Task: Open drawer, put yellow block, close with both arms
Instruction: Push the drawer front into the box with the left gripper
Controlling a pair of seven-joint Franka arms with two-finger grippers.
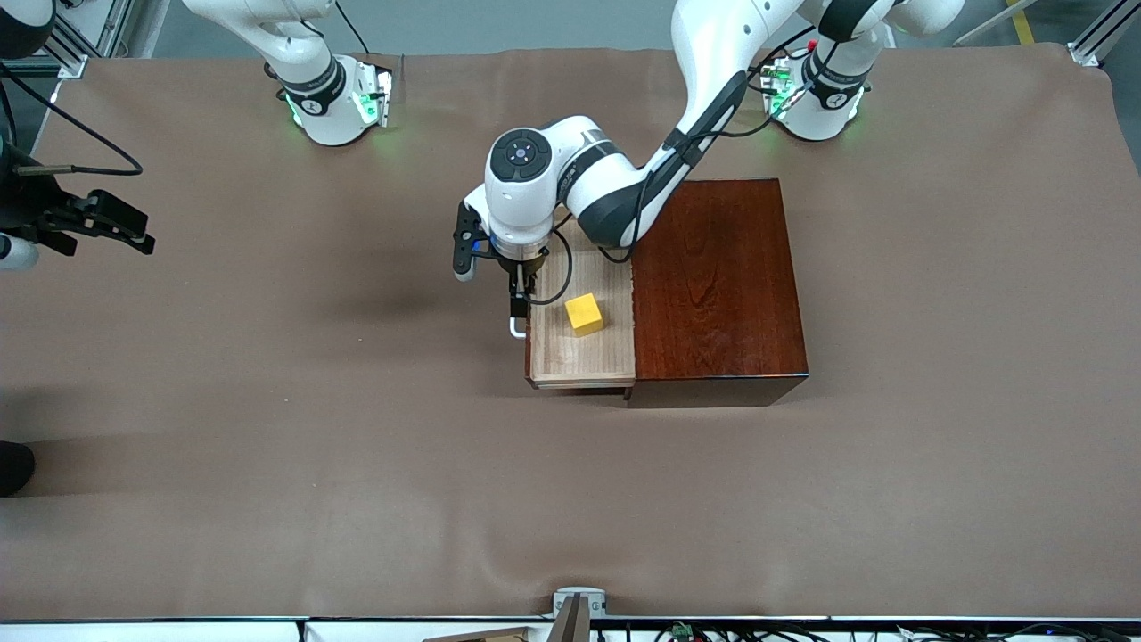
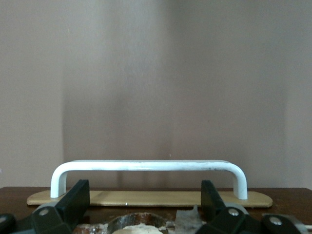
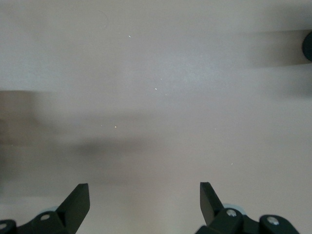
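Observation:
The drawer stands pulled out of the dark reddish-brown box toward the right arm's end of the table. The yellow block lies inside it on the pale wood. My left gripper hangs open over the drawer's front edge, just above the white handle. In the left wrist view the handle runs across just past the left gripper, and nothing sits between the black fingers. My right gripper waits open over bare cloth at the right arm's end; the right wrist view shows that gripper with nothing in it.
Brown cloth covers the whole table. A black cable loops near the right gripper. A dark object pokes in at the table's edge, nearer the front camera than the right gripper. A metal bracket sits at the table's near edge.

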